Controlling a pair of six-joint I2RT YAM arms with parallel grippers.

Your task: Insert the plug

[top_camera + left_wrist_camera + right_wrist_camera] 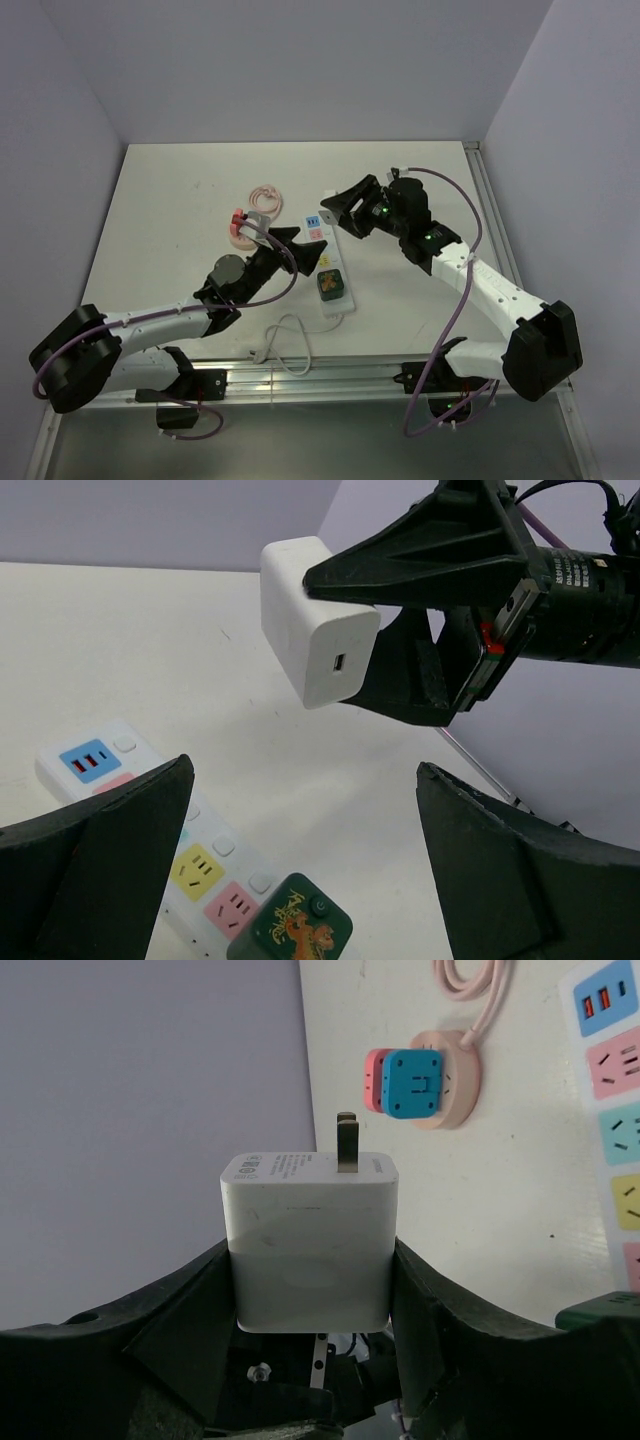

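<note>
Your plug (pixel 308 1245) is clamped in the right gripper (pixel 310 1260), off the table near the strip's (pixel 330 268) far end. The left gripper (pixel 305 770) gapes wide and empty beside the strip. Come down tilted and the prongs (pixel 347 1145) could miss and shove the unbraced strip.

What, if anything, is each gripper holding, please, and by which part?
The right gripper clamps the white charger by its body's opposite sides, prongs free; the left gripper holds nothing.
</note>
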